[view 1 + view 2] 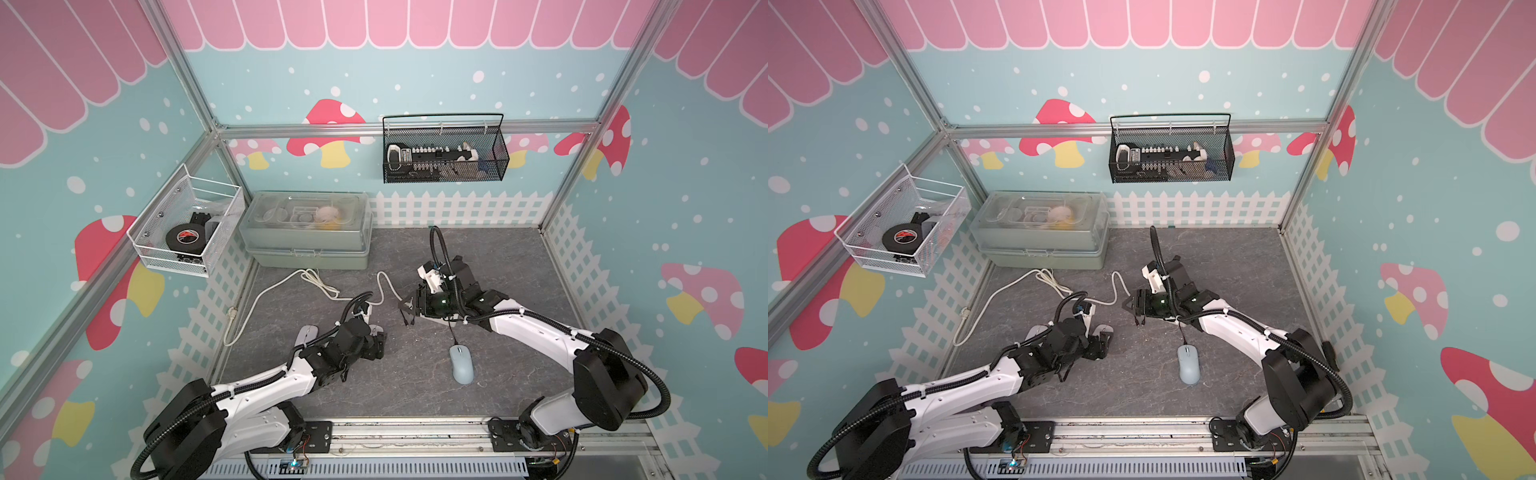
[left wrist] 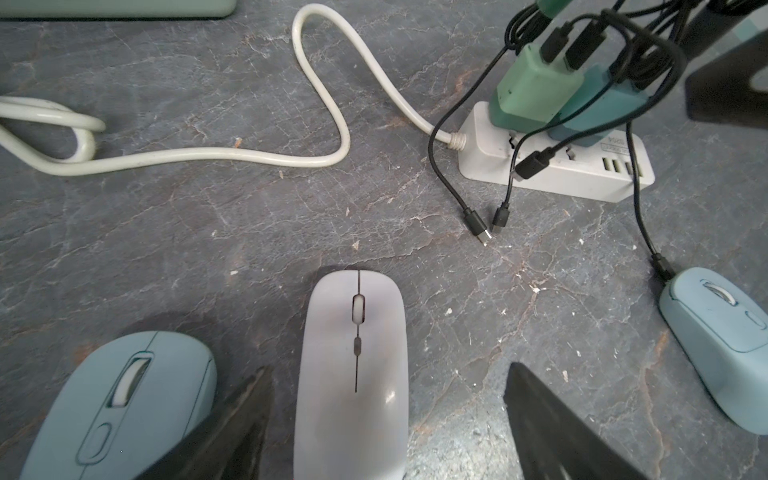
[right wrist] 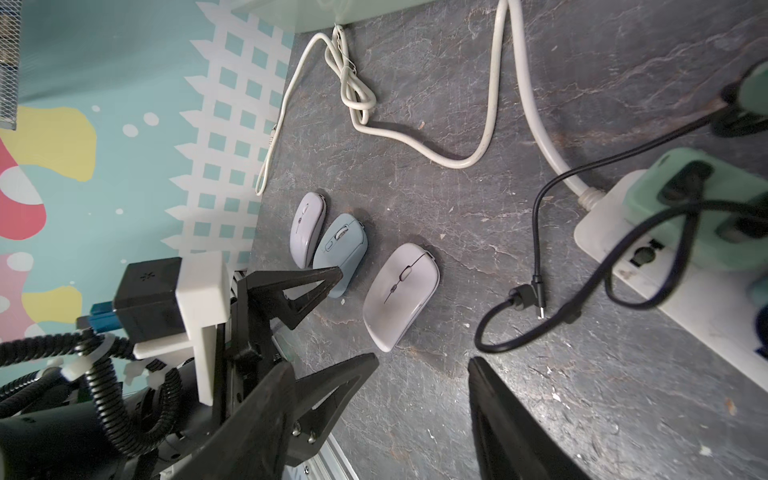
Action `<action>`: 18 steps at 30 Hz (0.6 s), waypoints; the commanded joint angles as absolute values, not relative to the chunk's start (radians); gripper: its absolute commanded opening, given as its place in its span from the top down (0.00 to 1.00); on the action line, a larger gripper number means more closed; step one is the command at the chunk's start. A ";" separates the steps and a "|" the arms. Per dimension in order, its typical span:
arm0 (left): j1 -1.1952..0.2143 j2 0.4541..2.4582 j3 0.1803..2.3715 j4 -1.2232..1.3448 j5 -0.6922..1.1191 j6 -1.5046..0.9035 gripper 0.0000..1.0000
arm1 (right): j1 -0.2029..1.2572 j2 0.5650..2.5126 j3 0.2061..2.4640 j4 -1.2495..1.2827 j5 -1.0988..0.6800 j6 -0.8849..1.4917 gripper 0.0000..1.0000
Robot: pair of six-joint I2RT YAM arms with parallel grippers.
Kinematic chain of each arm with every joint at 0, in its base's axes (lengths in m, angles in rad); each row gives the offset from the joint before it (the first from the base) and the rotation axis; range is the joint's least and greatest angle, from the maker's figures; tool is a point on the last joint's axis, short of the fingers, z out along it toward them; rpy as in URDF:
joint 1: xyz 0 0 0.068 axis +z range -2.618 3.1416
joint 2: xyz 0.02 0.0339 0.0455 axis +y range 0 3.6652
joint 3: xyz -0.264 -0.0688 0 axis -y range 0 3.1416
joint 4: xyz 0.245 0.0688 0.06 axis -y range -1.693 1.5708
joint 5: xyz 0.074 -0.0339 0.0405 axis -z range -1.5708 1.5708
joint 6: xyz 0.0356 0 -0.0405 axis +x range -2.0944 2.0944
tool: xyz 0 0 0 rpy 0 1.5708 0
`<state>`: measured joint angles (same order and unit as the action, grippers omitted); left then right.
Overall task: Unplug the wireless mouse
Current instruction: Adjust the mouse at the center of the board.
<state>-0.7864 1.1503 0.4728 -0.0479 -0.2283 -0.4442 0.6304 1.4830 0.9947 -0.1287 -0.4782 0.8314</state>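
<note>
Blue mouse [image 1: 461, 365]: long axis front-to-back, cabled nose toward our right gripper [image 3: 423, 360], just behind it.
Right gripper: fingers apart, empty.
Left gripper [image 2: 390, 368]: fingers apart, above and short of grey mouse [image 2: 353, 415].

Overhead stereo pair, close wrist views
</note>
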 commanded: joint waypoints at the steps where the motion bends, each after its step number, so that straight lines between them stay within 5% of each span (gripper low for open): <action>1: -0.781 1.180 0.523 -0.011 -0.209 -0.434 0.15 | 0.643 1.449 0.974 -0.159 -0.456 0.831 0.34; 18: -0.779 1.339 0.627 -0.010 -0.170 -0.424 0.14 | 0.651 1.310 0.973 -0.364 -0.375 0.770 0.31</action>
